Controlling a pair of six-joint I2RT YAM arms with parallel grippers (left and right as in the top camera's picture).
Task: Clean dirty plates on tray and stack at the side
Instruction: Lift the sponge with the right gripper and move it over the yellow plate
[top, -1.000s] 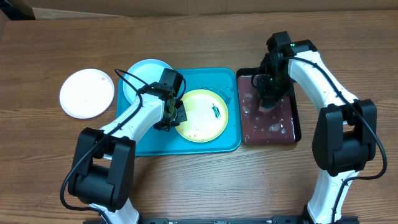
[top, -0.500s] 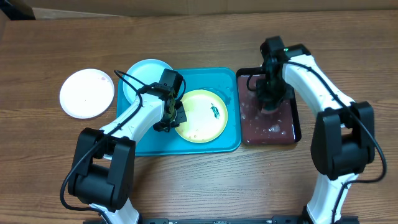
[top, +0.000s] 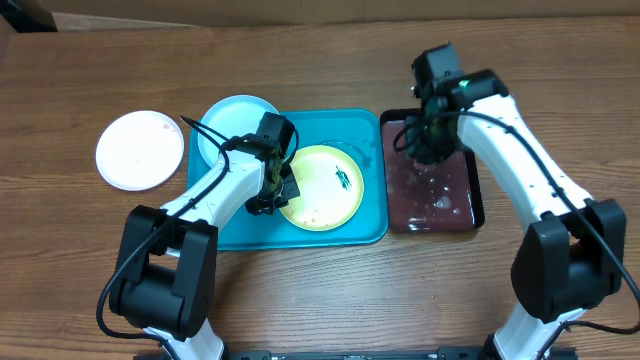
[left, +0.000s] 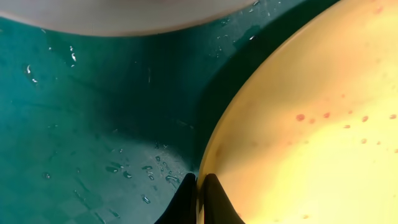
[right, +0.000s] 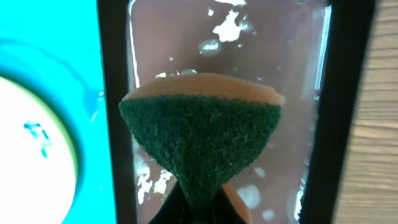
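The yellow-green plate (top: 322, 186) lies in the turquoise tray (top: 340, 125) with a dark smudge on its right half. My left gripper (top: 275, 190) is shut on that plate's left rim; in the left wrist view the two black fingers (left: 186, 196) pinch the edge of the plate (left: 311, 124). A pale blue plate (top: 232, 125) rests at the tray's back left corner. A white plate (top: 140, 150) lies on the table left of the tray. My right gripper (top: 425, 150) is shut on a green-faced sponge (right: 199, 137), held just above the black tray (top: 479, 200).
The black tray (right: 112, 93) holds brownish soapy water and stands directly right of the turquoise tray (right: 50, 74). Water drops lie on the turquoise tray floor (left: 93, 124). Bare wooden table surrounds both trays.
My right gripper has lifted the sponge out of the black tray's water and shifted a little back and left. The left gripper and the yellow-green plate have stayed put.
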